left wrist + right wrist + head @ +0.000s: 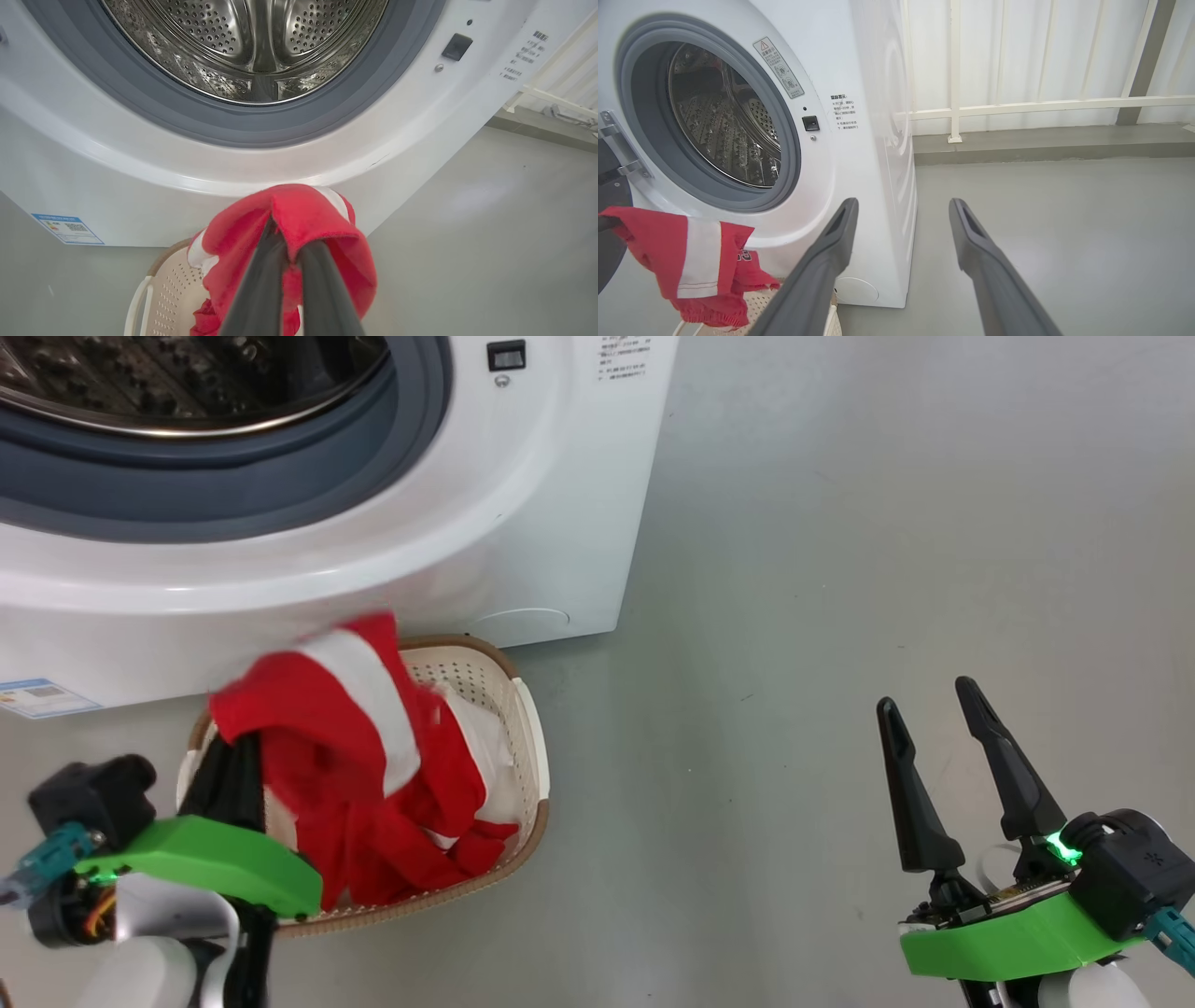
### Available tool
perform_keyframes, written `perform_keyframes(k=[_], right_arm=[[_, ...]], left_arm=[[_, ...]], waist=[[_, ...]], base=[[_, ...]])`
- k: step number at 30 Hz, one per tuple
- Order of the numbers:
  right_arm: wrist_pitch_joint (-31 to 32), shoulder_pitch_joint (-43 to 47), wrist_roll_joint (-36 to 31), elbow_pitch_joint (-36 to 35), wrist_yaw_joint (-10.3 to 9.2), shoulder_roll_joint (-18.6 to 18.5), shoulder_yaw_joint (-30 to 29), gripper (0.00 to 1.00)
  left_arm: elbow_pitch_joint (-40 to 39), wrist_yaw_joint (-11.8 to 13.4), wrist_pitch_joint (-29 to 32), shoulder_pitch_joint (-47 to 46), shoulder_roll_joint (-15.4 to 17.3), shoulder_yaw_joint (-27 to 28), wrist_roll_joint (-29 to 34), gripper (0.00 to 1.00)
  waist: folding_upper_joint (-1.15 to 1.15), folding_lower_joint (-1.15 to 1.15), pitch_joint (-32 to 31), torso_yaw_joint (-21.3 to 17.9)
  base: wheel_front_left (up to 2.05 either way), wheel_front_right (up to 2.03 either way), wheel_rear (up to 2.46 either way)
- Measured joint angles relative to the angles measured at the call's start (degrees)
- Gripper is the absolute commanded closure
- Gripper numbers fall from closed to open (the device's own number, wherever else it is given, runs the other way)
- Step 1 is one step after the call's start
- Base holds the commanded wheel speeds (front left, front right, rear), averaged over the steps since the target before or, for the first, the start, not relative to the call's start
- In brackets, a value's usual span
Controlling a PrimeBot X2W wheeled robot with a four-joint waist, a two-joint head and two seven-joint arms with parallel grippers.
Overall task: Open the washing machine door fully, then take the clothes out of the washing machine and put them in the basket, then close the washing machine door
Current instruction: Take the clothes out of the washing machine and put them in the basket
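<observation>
**Head view.** The step in hand appears to be moving the clothes into the basket. The left fingers (238, 779) grip the soft red fabric clothes with white panels (355, 747). The clothes hang from the fingers into the small cream perforated plastic basket with a brown woven-look rim (530, 812), which sits just below them. The big white front-loading washing machine (467, 541) stands just beyond the fingers, its opening uncovered. The right fingers (910, 793) are spread wide over the grey floor (794, 616), well apart from the basket, and hold nothing.

**Left wrist view.** The two fingers lie nearly together, pinching a red fold that drapes over their tips. The visible part of the steel drum beyond the fingers shows no fabric.

**Right wrist view.** The fingers are wide apart and empty. The round, glossy black-rimmed door (611, 186) stands swung open, far to the left of the fingers.

**Next move.** The left fingers probably need to part so that the clothes drop fully inside the basket rim. The door then needs closing.
</observation>
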Motion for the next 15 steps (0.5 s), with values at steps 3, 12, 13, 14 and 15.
perform_keyframes(k=[3,12,13,14,15], right_arm=[[0.00,-0.02,0.09,0.01,0.00,0.01,0.01,0.00],[0.00,-0.50,0.12,-0.10,0.00,0.02,0.23,0.00],[0.00,-0.54,0.12,-0.10,0.00,0.01,0.24,0.00],[0.00,-0.60,0.16,-0.11,0.00,0.01,0.27,0.00],[0.00,-0.71,0.18,-0.09,0.00,0.01,0.32,0.00]], left_arm=[[3.71,-0.87,-0.56,-0.16,-1.22,-0.52,-0.49,1.00],[14.95,-3.27,-1.40,-4.22,-3.42,-2.29,-0.89,1.00],[16.12,-3.45,-1.40,-4.91,-3.58,-2.37,-0.89,1.00],[17.12,-3.50,-1.47,-5.44,-3.79,-2.40,-0.89,1.00],[18.30,-3.53,-1.47,-5.99,-4.11,-2.52,-0.90,1.00]], waist=[[0.00,0.00,0.26,-0.18],[0.00,0.00,2.19,-0.71],[0.00,0.00,2.52,-0.77],[0.00,0.00,2.85,-0.84],[0.00,0.00,3.19,-0.92]], base=[[0.00,0.00,0.00],[0.00,0.00,0.00],[0.00,0.00,0.00],[0.00,0.00,0.00],[0.00,0.00,0.00]])
